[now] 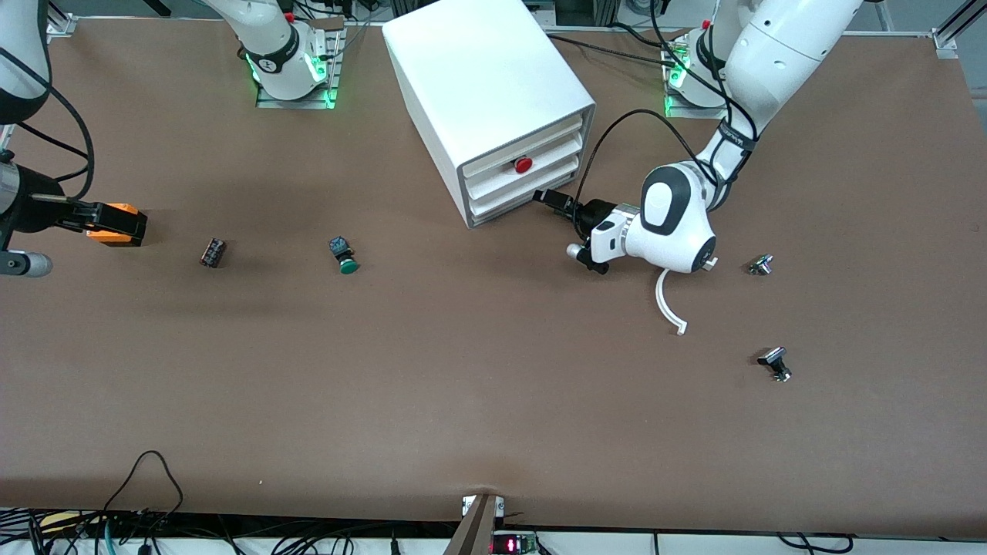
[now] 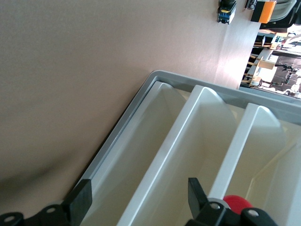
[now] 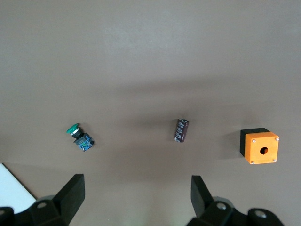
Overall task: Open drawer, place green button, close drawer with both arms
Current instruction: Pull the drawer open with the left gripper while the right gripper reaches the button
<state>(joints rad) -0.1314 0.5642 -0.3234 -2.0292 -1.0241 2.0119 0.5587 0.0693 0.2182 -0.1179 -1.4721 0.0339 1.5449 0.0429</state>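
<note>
on table: one button (image 1: 344, 255), two claws, three-drawer cabinet (image 1: 493, 100).

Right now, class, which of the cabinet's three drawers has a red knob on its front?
The top drawer: a round red knob sits on its front, while the drawers below it are plain white.

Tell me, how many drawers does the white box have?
3, stacked in the cabinet: top drawer with the red knob, middle drawer, and bottom drawer lowest, by the left gripper.
</note>
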